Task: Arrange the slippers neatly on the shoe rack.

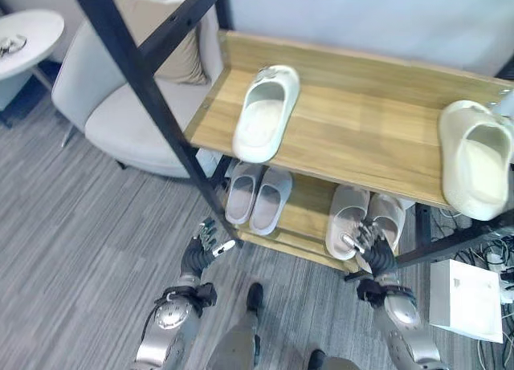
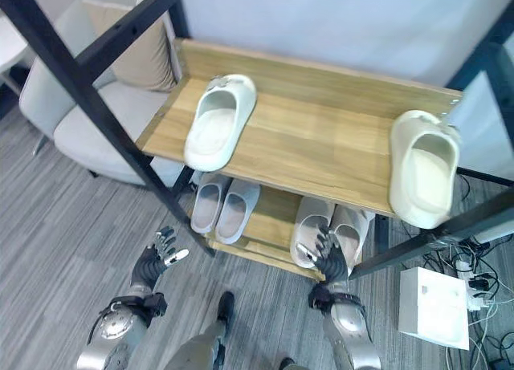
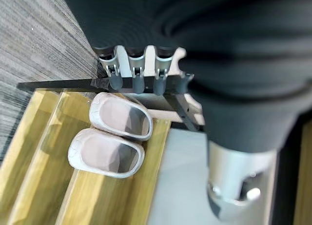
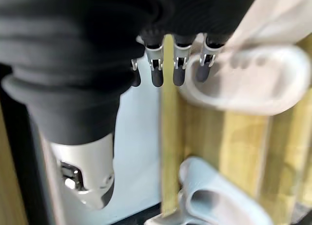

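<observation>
Left hand (image 1: 205,248) hangs low over the grey floor (image 1: 72,250), fingers loose, holding nothing. Right hand (image 1: 371,248) sits at the front edge of the lower shelf (image 1: 309,217), fingers relaxed, looks like touching the beige slippers (image 1: 361,217), hard to tell. Grey slippers (image 1: 257,195) sit paired beside them. Higher up, the top shelf (image 1: 361,121) carries two white slippers (image 1: 267,111), well apart.

Six slippers (image 1: 267,113), one rack (image 1: 361,113), one chair (image 1: 120,113).

Straight fingers (image 4: 157,71) beside pink slipper (image 4: 253,81)
</observation>
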### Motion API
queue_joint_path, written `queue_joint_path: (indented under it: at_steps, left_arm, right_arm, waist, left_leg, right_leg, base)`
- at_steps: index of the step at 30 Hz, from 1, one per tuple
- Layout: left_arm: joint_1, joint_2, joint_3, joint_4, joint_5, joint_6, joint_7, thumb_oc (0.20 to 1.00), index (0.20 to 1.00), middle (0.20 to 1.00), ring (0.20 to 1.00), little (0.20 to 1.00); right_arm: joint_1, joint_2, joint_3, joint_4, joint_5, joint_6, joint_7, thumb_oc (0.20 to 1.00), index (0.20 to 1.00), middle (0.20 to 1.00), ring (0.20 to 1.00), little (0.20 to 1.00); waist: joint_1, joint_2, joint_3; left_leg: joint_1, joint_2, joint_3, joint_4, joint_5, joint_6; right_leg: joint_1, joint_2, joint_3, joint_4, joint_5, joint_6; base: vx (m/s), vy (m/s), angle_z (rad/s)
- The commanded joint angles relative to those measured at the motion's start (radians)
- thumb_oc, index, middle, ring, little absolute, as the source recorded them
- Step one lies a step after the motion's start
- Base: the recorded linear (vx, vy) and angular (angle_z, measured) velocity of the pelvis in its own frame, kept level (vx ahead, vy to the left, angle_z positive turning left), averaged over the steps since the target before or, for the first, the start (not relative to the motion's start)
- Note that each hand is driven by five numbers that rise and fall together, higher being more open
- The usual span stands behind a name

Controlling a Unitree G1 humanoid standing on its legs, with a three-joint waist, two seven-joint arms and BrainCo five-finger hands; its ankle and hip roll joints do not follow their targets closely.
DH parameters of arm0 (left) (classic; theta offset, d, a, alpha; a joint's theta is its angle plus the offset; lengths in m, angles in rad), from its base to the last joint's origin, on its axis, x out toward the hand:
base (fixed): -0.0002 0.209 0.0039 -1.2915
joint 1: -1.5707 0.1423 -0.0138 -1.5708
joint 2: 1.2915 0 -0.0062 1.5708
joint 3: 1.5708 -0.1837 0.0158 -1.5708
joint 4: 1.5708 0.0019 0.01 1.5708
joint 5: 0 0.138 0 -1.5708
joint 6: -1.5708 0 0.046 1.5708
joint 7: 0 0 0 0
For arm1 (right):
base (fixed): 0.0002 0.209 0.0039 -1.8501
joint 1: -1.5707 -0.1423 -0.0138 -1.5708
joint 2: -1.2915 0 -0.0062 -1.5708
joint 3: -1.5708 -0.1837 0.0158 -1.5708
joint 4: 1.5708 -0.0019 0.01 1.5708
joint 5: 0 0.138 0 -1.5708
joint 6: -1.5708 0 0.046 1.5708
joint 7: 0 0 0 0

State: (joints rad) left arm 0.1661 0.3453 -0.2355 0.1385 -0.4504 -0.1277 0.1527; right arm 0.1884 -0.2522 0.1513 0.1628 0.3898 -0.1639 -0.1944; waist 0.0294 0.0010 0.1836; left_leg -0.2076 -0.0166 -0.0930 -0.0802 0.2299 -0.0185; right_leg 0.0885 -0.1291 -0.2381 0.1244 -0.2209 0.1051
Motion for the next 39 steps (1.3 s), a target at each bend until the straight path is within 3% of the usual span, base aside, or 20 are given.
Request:
queue_joint_path:
  at_steps: [1,8,13,15,17,18,19,21,23,25,32,34,39]
  left_arm:
    - [-0.044,0.024,0.007,-0.004,0.073,-0.012,-0.06,1.0,1.0,1.0,1.0,1.0]
    - [-0.009,0.149,-0.055,-0.028,0.244,0.006,-0.217,1.0,1.0,1.0,1.0,1.0]
    - [-0.192,0.297,-0.248,-0.123,0.42,-0.022,-0.357,1.0,1.0,1.0,1.0,1.0]
    - [-0.231,0.305,-0.276,-0.143,0.409,-0.031,-0.368,1.0,1.0,1.0,1.0,1.0]
    - [-0.324,0.302,-0.334,-0.202,0.302,-0.04,-0.388,1.0,1.0,1.0,1.0,1.0]
    - [-0.353,0.282,-0.335,-0.255,0.157,-0.032,-0.412,1.0,1.0,1.0,1.0,1.0]
    - [-0.353,0.283,-0.334,-0.257,0.155,-0.03,-0.413,1.0,1.0,1.0,1.0,1.0]
    - [-0.362,0.24,-0.306,-0.301,-0.005,-0.012,-0.427,1.0,1.0,1.0,1.0,1.0]
    - [-0.383,0.189,-0.232,-0.345,-0.09,-0.029,-0.391,1.0,1.0,1.0,1.0,1.0]
    - [-0.386,0.171,-0.176,-0.366,-0.076,-0.058,-0.342,1.0,1.0,1.0,1.0,1.0]
    - [-0.423,0.101,0.056,-0.325,0.151,-0.153,-0.041,1.0,1.0,1.0,1.0,1.0]
    - [-0.434,0.107,0.084,-0.3,0.238,-0.155,0.028,1.0,1.0,1.0,1.0,1.0]
    - [-0.51,0.21,0.123,-0.23,0.557,-0.114,0.21,1.0,1.0,1.0,1.0,1.0]
  right_arm:
    - [-0.063,-0.016,-0.042,-0.04,-0.061,-0.017,0.033,1.0,1.0,1.0,1.0,1.0]
    - [0.052,-0.037,-0.084,-0.031,-0.063,0.006,0.119,1.0,1.0,1.0,1.0,1.0]
    - [0.037,-0.077,-0.063,-0.007,-0.061,0.026,0.156,1.0,1.0,1.0,1.0,1.0]
    - [0.037,-0.084,-0.062,-0.017,-0.063,0.025,0.158,1.0,1.0,1.0,1.0,1.0]
    - [0.037,-0.09,-0.054,-0.019,-0.042,0.026,0.161,1.0,1.0,1.0,1.0,1.0]
    - [0.038,-0.085,-0.055,-0.018,-0.037,0.029,0.164,1.0,1.0,1.0,1.0,1.0]
    - [0.038,-0.086,-0.055,-0.019,-0.037,0.029,0.164,1.0,1.0,1.0,1.0,1.0]
    - [0.046,-0.074,-0.052,-0.014,-0.035,0.034,0.165,1.0,1.0,1.0,1.0,1.0]
    - [0.061,-0.045,-0.055,-0.01,-0.031,0.035,0.169,1.0,1.0,1.0,1.0,1.0]
    - [0.071,-0.027,-0.057,-0.006,-0.03,0.03,0.167,1.0,1.0,1.0,1.0,1.0]
    - [0.094,0.006,-0.062,0.014,0.002,-0.008,0.144,1.0,1.0,1.0,1.0,1.0]
    - [0.096,0.009,-0.066,0.018,0.005,-0.019,0.132,1.0,1.0,1.0,1.0,1.0]
    - [0.098,-0.01,-0.056,0.023,0.014,-0.042,0.116,1.0,1.0,1.0,1.0,1.0]
  waist:
    - [0.003,-0.004,0.011]
    - [-0.045,0.01,-0.03]
    - [-0.102,0.026,-0.058]
    - [-0.11,0.029,-0.064]
    - [-0.137,0.04,-0.076]
    - [-0.148,0.045,-0.081]
    - [-0.148,0.045,-0.081]
    - [-0.156,0.047,-0.086]
    - [-0.159,0.044,-0.09]
    - [-0.157,0.042,-0.092]
    - [-0.136,0.027,-0.09]
    - [-0.137,0.027,-0.088]
    - [-0.143,0.033,-0.087]
  left_leg:
    - [0.099,0.039,0.006,0.008,-0.18,-0.033]
    - [0.144,0.049,0.053,-0.007,-0.197,-0.031]
    - [0.185,0.056,0.094,-0.007,-0.224,-0.032]
    - [0.184,0.056,0.099,-0.007,-0.222,-0.032]
    - [0.195,0.056,0.112,-0.007,-0.228,-0.031]
    - [0.201,0.055,0.119,-0.007,-0.232,-0.031]
    - [0.202,0.056,0.119,-0.007,-0.232,-0.032]
    - [0.207,0.056,0.126,-0.007,-0.235,-0.032]
    - [0.216,0.058,0.13,-0.007,-0.238,-0.032]
    - [0.219,0.058,0.129,-0.007,-0.238,-0.033]
    - [0.223,0.06,0.118,-0.007,-0.234,-0.039]
    - [0.225,0.061,0.118,-0.007,-0.234,-0.04]
    - [0.228,0.064,0.12,-0.007,-0.237,-0.044]
  right_leg:
    - [-0.088,-0.016,-0.009,-0.088,0.147,0.019]
    - [-0.072,-0.008,0.035,-0.119,0.168,0.027]
    - [-0.063,-0.006,0.079,-0.125,0.165,0.035]
    - [-0.066,-0.006,0.084,-0.127,0.17,0.035]
    - [-0.066,-0.006,0.098,-0.129,0.174,0.037]
    - [-0.064,-0.005,0.104,-0.132,0.174,0.037]
    - [-0.063,-0.005,0.105,-0.132,0.175,0.037]
    - [-0.061,-0.004,0.112,-0.133,0.174,0.035]
    - [-0.054,-0.002,0.119,-0.133,0.171,0.032]
    - [-0.05,-0.002,0.119,-0.133,0.169,0.029]
    - [-0.031,0.003,0.106,-0.145,0.165,0.022]
    - [-0.027,0.002,0.104,-0.148,0.165,0.023]
    - [-0.025,0.001,0.102,-0.154,0.169,0.027]
  base:
    - [0.03,0.002,-0.14]
    - [0.03,0.001,-0.2]
    - [0.05,-0.007,-0.37]
    - [0.02,0.002,-0.18]
    - [0.04,0.001,-0.15]
    - [0.02,-0.007,-0.17]
    - [0.02,-0.011,-0.2]
    - [0.02,-0.016,-0.18]
    - [0.03,-0.042,-0.13]
    - [0.02,-0.039,-0.06]
    - [0.02,-0.046,0.04]
    - [0.03,-0.026,0.06]
    - [0.03,-0.009,0.0]
